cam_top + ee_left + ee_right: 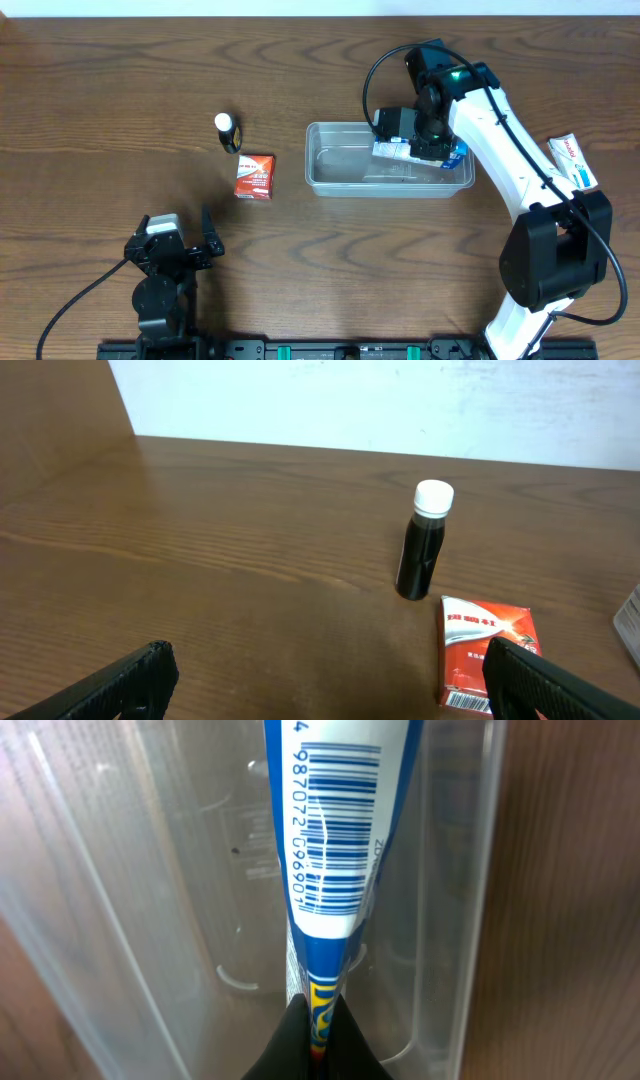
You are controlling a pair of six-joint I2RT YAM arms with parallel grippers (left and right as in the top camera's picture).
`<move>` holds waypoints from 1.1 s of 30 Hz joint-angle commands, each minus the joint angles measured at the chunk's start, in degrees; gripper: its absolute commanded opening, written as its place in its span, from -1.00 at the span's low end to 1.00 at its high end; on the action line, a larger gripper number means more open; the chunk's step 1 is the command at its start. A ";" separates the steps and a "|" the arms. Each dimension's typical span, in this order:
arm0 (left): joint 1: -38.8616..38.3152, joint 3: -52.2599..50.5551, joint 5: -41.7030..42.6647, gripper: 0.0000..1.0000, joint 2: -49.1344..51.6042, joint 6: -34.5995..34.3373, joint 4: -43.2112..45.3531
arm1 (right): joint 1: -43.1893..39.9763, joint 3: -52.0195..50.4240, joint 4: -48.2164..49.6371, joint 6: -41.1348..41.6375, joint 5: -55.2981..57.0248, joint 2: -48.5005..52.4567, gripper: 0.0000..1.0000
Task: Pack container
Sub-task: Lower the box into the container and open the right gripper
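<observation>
Overhead: right jaws hover over the container point(335, 186), with a blue-and-white tube point(392, 151) reaching out from them above its far side. Risk: if released near the rim, the tube could catch the wall and tip out onto the bench. Left jaws are spread, empty, well apart from the container.

Left wrist: nothing between the jaws. Dark bottle point(424, 545) and red box point(487, 650) stand ahead.

Right wrist: jaws pinch the tube's crimped end, with the container wall just beyond it.

We see the right tool point(432, 148) over the right end of the container point(345, 188), gripping a blue-and-white packet point(393, 151). Left of the container, a red box point(255, 176) and a white-capped bottle point(229, 131) sit on the tabletop point(120, 100).
</observation>
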 commanded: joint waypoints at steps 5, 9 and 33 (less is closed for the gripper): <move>0.35 -1.62 0.61 0.96 -0.39 0.79 -0.37 | -0.28 -0.61 0.63 -0.85 -1.64 -0.26 -0.79; 0.35 -1.62 0.61 0.96 -0.39 0.79 -0.35 | -0.28 -2.01 1.86 -0.85 -1.62 -0.26 -0.63; 0.35 -1.62 0.61 0.96 -0.39 0.79 -0.35 | 0.26 -5.92 6.14 5.46 -0.26 -1.60 -0.34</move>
